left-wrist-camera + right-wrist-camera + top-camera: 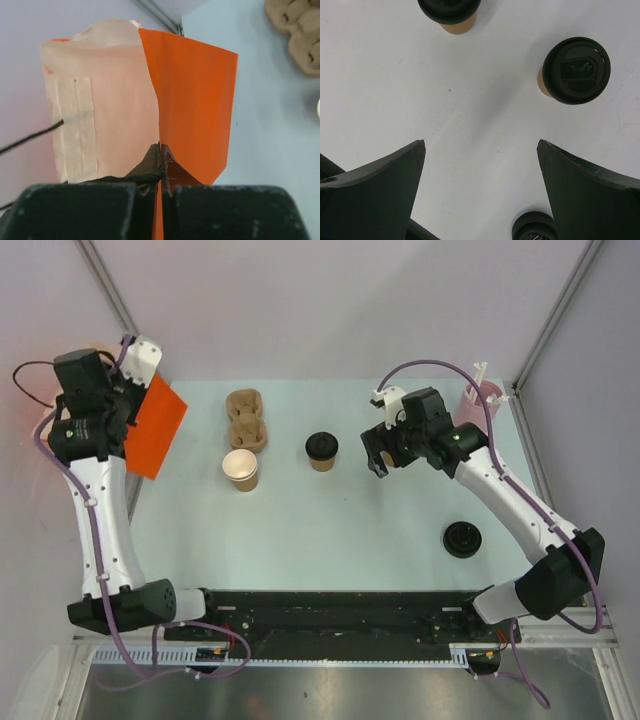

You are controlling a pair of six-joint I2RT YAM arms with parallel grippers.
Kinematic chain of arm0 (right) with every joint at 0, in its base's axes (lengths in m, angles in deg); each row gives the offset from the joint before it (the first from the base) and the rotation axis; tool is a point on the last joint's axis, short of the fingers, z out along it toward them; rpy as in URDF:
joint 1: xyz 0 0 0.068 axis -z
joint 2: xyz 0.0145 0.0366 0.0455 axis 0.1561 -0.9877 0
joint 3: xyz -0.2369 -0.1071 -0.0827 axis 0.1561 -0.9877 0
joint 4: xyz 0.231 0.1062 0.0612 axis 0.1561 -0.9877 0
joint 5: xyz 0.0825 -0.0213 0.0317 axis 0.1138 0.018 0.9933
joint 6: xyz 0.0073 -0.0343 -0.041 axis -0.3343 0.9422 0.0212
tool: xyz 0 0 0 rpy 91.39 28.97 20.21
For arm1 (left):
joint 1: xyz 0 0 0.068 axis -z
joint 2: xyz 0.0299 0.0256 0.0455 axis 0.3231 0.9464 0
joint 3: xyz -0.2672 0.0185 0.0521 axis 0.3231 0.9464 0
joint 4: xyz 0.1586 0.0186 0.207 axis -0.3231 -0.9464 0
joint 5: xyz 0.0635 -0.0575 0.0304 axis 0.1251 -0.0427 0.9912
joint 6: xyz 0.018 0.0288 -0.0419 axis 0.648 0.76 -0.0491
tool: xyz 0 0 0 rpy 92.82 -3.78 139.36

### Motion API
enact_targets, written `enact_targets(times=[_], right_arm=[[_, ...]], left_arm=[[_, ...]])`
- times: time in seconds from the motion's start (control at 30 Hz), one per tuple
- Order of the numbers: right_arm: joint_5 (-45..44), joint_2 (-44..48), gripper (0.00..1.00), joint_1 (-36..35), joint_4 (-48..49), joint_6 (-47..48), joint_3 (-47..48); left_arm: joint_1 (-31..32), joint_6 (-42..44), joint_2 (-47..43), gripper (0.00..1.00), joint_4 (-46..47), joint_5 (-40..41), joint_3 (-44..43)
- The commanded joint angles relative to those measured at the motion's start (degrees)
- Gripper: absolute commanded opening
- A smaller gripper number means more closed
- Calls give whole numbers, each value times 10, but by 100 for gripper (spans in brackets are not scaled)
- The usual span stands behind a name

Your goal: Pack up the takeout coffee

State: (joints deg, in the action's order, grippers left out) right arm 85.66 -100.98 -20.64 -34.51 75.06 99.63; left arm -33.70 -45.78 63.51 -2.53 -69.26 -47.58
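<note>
- Three cups make up the load, two of them lidded. One lidded cup (321, 450) stands near the middle of the table (330, 530). The open cup (240, 471) stands just on the near side of the cup tray (245, 420) and has no lid on it.
- A loose lid (463, 538) lies on the right side of the table, well apart from the open cup.
- The right gripper (378, 457) hangs just right of the middle lidded cup. Its jaws are spread wide and hold nothing.
- The left gripper (160, 159) is clamped on one edge of the orange bag (155, 425). It holds the bag at the left edge of the table, well apart from all three cups.
- Hazard: spillage. Packing the open cup without its lid exposes any contents. You cannot tell from these views whether it holds liquid, so fit the loose lid first.
- Hazard: tipping. A lidded cup is likely light, and an off-centre close pushes it over. Centre the jaws before closing.
- Hazard: crushing. Too firm a squeeze on a paper wall can pop the lid.
- Hazard: snagging. The bag is pinched by one edge, and you cannot tell whether its mouth is open. A slack mouth catches the cup on entry.
</note>
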Motion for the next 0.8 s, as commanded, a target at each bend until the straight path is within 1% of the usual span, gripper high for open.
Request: enact_targets(times=[0.0, 0.07, 0.1, 0.17, 0.2, 0.27, 0.3, 0.33, 0.37, 0.43, 0.47, 0.5, 0.53, 0.57, 0.63, 0.67, 0.77], right_arm=[[-29, 32, 100, 9, 20, -29, -1], [-35, 42, 100, 13, 24, -38, -5], [-36, 46, 100, 16, 25, -43, -13], [-40, 62, 100, 30, 32, -58, -24], [-40, 68, 100, 35, 33, -65, -33], [-41, 87, 100, 67, 45, -94, -47], [-38, 93, 100, 80, 53, -105, -61], [-34, 99, 100, 111, 56, -113, -68], [-24, 112, 100, 123, 60, -130, -74], [-14, 124, 100, 154, 67, -141, -87], [-11, 129, 100, 159, 70, -144, -91], [-10, 142, 100, 163, 74, -146, -96], [-11, 146, 100, 167, 75, -146, -103], [-12, 150, 100, 171, 75, -146, -106], [-8, 159, 100, 178, 70, -146, -112], [-7, 159, 100, 183, 69, -144, -112], [-3, 163, 100, 189, 63, -139, -112]], left_arm=[[85, -20, 21, 0, 15, 34, -83], [120, -22, 31, 0, 15, 54, -109], [161, -24, 33, 1, 14, 60, -135], [197, -22, 34, 0, 14, 66, -161], [234, -18, 33, 1, 14, 62, -181], [273, -14, 26, 0, 14, 53, -190], [321, -7, 24, 0, 15, 60, -192], [349, -2, 17, 0, 13, 73, -189], [405, 3, 14, 0, 13, 84, -186], [458, 11, -1, 0, 4, 100, -170], [501, 11, -7, 0, -3, 96, -165], [519, 7, -11, 0, -15, 87, -160], [537, 3, -15, 0, -45, 78, -161], [565, -6, -17, 0, -65, 76, -160], [588, -17, -23, 0, -122, 63, -153], [607, -22, -27, 0, -138, 56, -147], [638, -26, -41, 0, -192, 25, -116]])
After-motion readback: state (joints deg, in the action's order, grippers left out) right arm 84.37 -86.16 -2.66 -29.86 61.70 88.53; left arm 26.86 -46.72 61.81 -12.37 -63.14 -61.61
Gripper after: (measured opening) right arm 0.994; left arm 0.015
